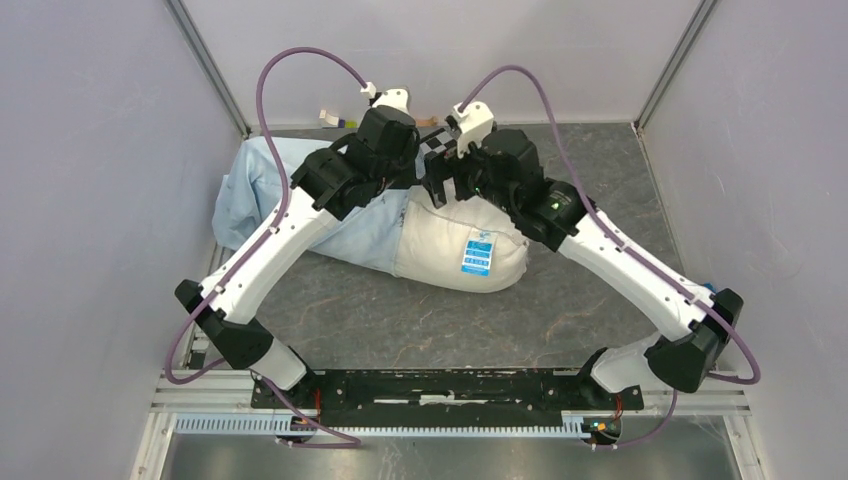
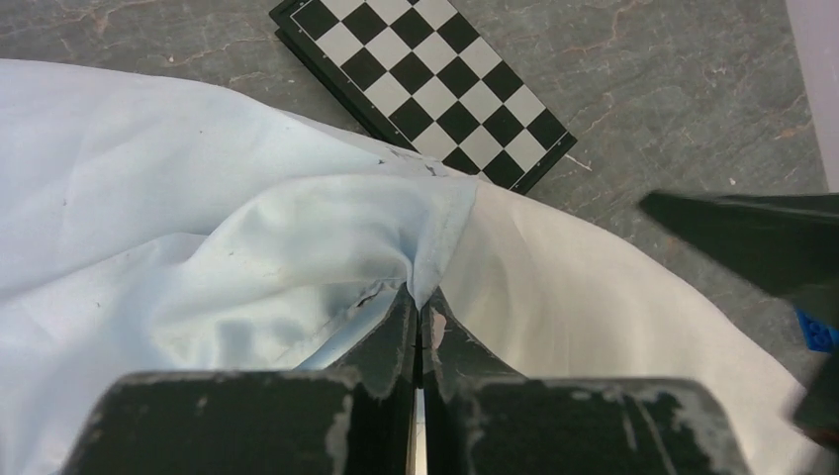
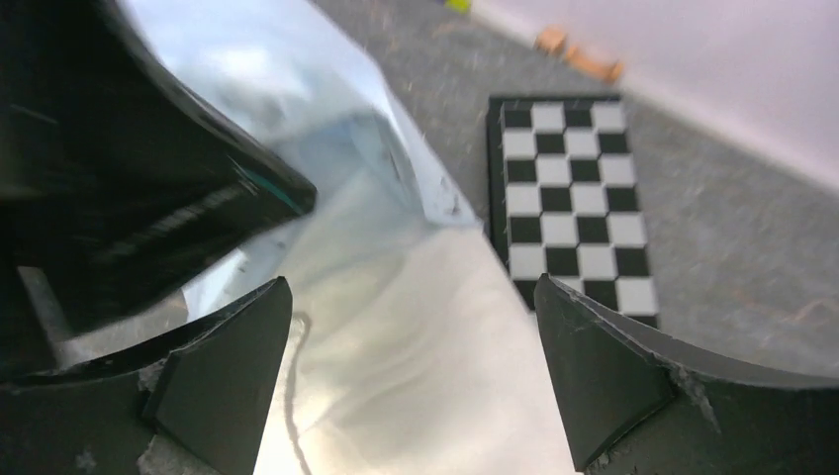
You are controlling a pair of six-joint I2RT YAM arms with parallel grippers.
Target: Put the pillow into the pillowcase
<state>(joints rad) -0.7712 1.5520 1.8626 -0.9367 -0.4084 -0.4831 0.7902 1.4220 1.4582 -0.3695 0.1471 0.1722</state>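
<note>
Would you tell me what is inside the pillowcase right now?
Part of the pillow is inside the pillowcase; its labelled end sticks out. How deep it reaches is covered.

Plump cream-white pillow [image 1: 445, 248] at table centre, left part inside pillowcase [image 1: 252, 188], right end with blue label exposed. Pale-blue wrinkled pillowcase trails left.

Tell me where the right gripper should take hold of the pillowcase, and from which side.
Grip the pillowcase hem where it lies across the pillow, beside where the left gripper pinches it. Probably come from the bare pillow end: the edge faces that way and lifts there.
</note>
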